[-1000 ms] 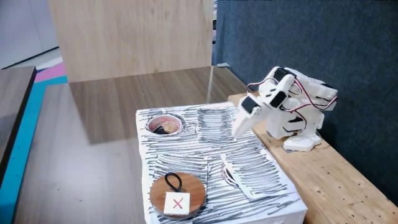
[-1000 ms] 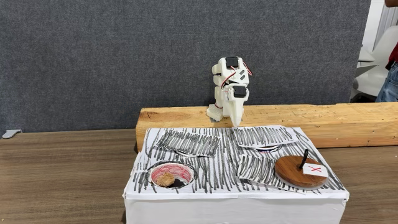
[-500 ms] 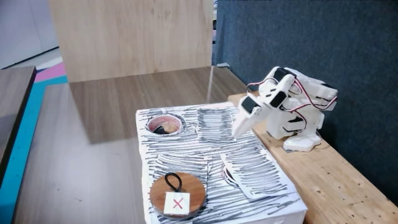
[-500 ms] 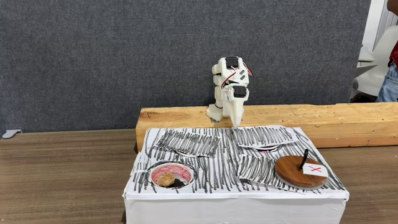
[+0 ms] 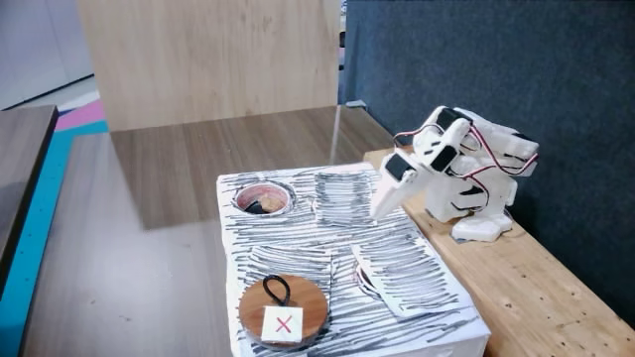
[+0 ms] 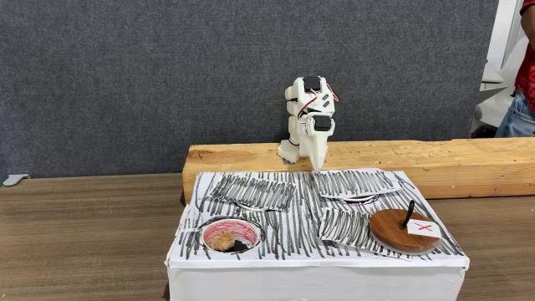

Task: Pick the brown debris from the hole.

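Only the person moved: brown debris (image 6: 221,242) sits in the hole (image 6: 203,231); hand (image 5: 375,213) state unclear.

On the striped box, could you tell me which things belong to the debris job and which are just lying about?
Job:
brown debris
hole
gripper

Lying about:
wooden disc with red X label
torn paper flap

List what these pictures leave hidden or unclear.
- Hole: its near rim hides part of the dark bottom in both fixed views.
- Brown debris: too small to count pieces.
- Gripper: folded down, too small to tell whether open or shut.
- Person: cut off by the right edge.
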Action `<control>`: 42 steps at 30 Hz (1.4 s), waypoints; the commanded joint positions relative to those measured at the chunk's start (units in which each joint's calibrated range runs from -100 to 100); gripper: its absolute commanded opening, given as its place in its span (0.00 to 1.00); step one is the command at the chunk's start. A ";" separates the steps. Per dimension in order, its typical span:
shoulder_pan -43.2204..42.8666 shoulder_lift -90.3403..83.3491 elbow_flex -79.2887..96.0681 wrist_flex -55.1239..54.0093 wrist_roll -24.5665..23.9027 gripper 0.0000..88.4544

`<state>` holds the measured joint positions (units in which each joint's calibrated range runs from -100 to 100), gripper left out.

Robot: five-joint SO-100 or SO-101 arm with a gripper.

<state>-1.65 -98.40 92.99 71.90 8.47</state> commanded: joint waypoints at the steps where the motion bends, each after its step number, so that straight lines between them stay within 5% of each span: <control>1: 0.11 -0.34 -0.23 -0.75 0.20 0.04; 42: 0.33 -0.34 -0.23 -0.75 -0.11 0.04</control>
<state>-1.65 -98.40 92.99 71.90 8.47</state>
